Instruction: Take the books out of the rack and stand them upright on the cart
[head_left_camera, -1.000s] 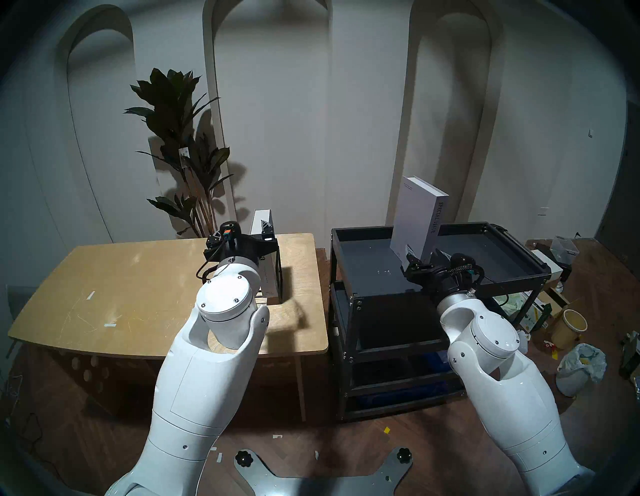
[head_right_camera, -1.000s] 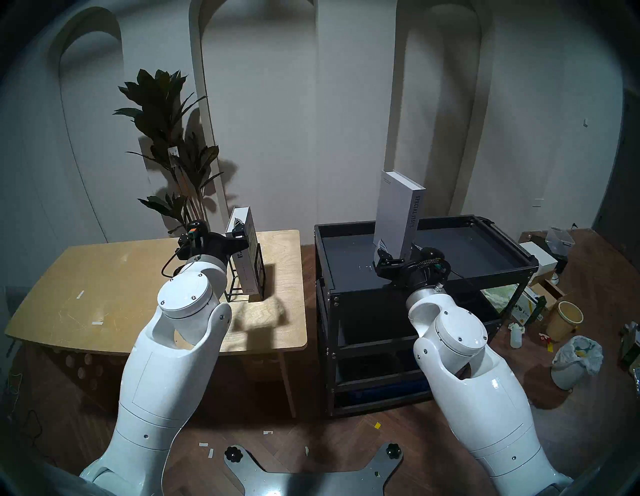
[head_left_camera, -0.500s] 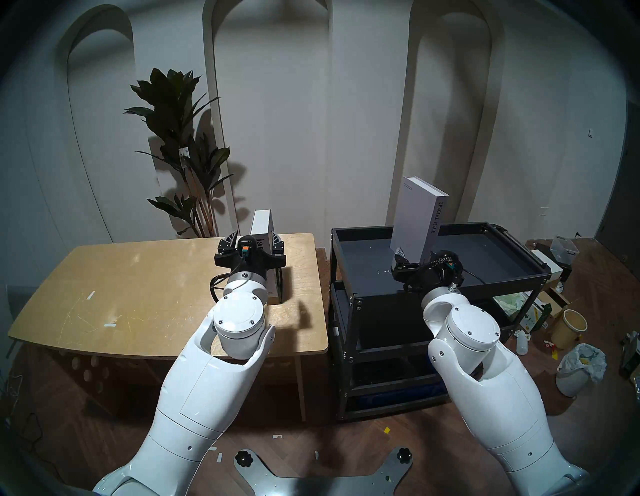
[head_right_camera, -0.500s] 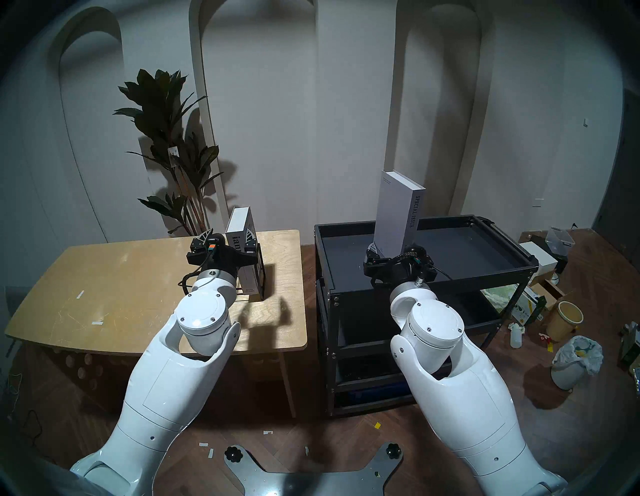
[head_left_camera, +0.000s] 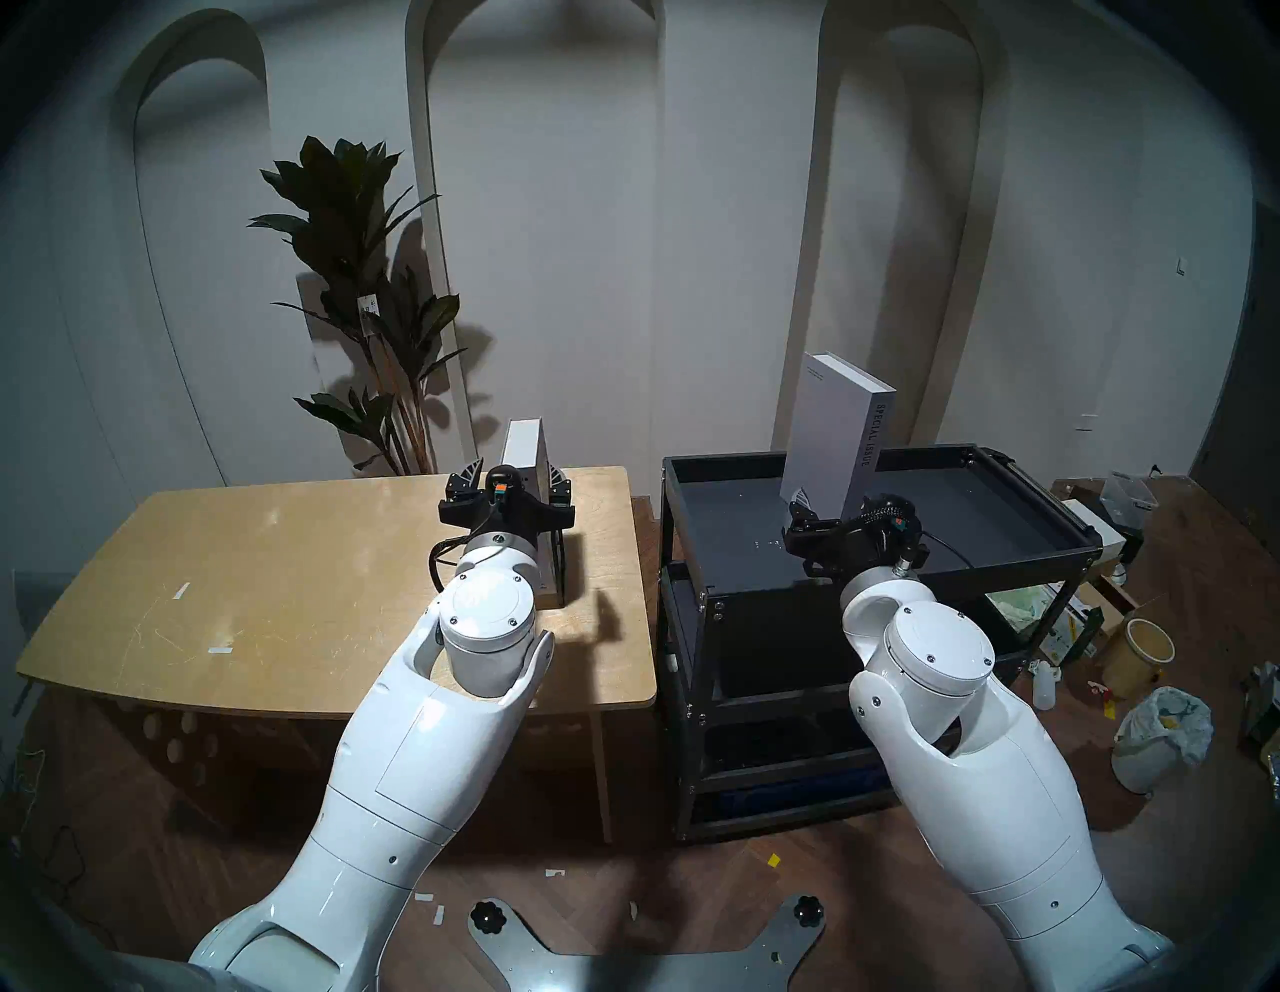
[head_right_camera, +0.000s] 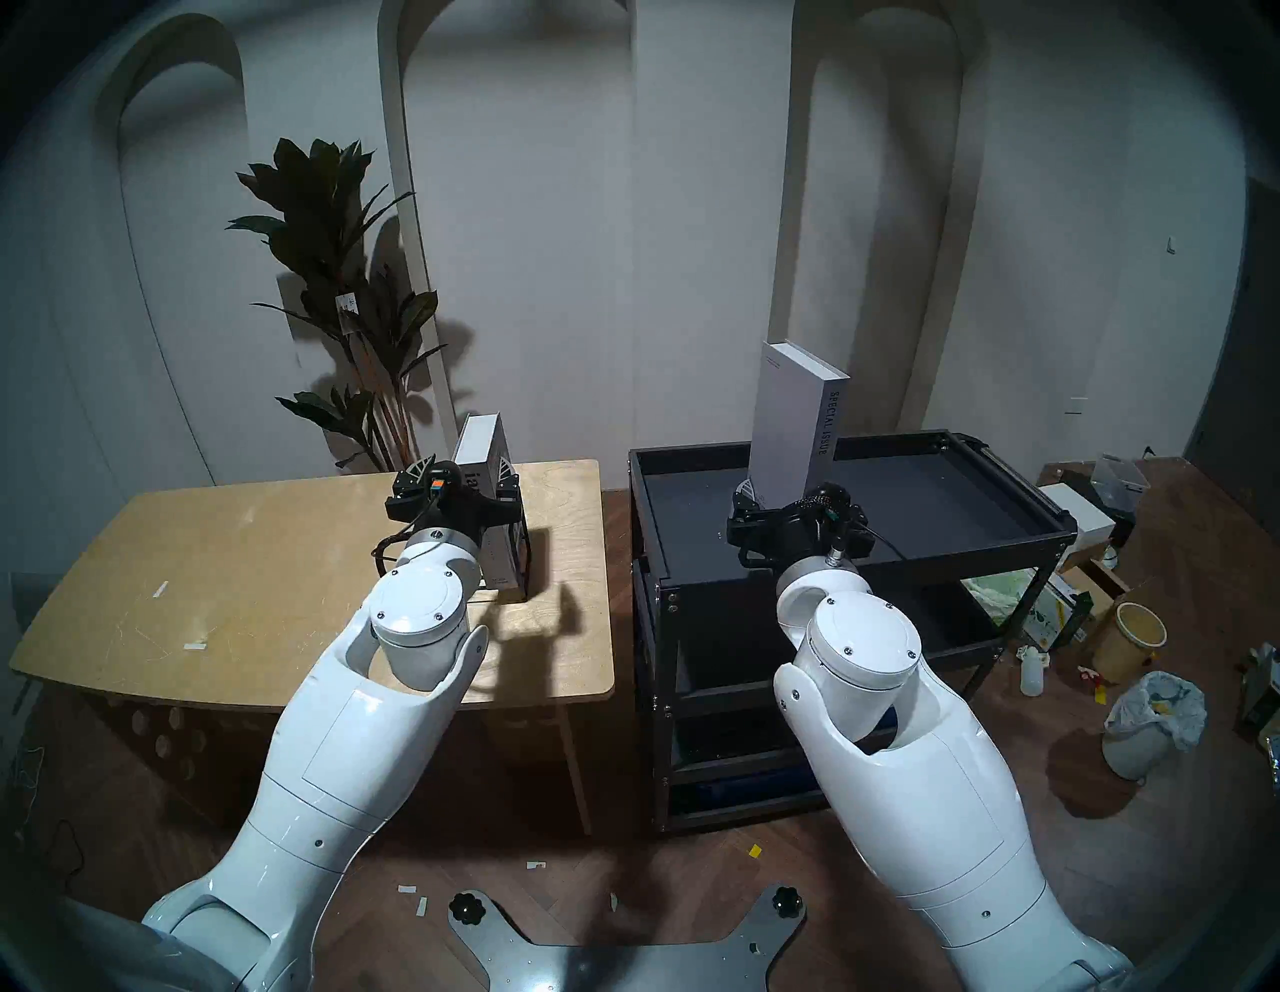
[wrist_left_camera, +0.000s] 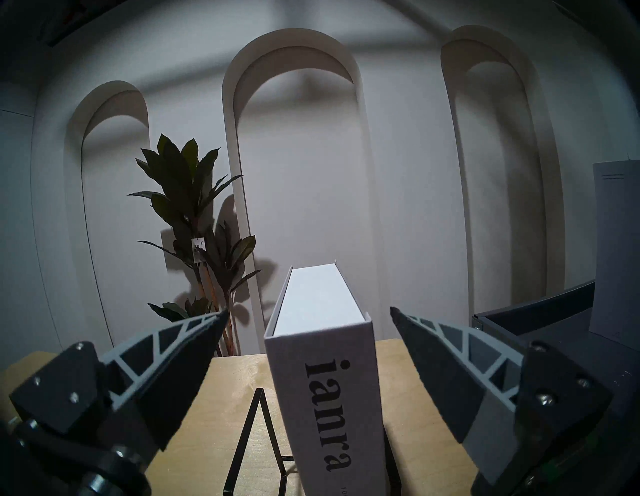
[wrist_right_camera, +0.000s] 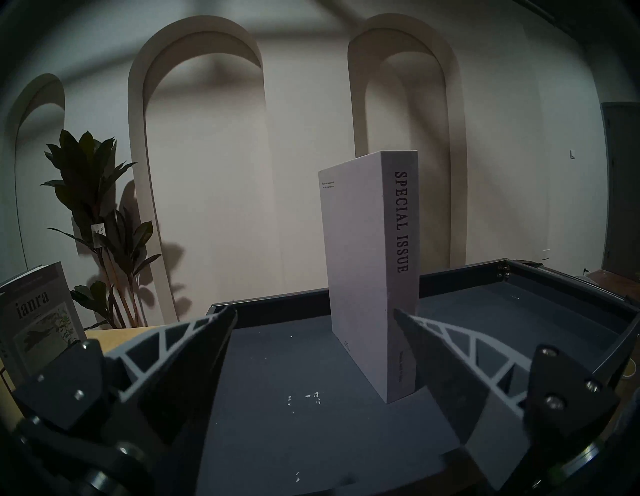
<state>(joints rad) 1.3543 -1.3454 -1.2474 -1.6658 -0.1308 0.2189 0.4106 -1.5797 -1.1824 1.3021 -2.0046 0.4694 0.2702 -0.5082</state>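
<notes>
At ianra book (wrist_left_camera: 325, 398), left tool (wrist_left_camera: 308, 313) level, agape

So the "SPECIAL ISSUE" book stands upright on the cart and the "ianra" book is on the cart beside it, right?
Not quite. The "SPECIAL ISSUE" book does stand upright on the cart, but the "ianra" book is in the wire rack on the wooden table, as the left wrist view shows.

Clear gaps flanking the "ianra" book (wrist_left_camera: 325, 398) between the spread left gripper (wrist_left_camera: 308, 313) fingers (wrist_left_camera: 180, 350).
</notes>
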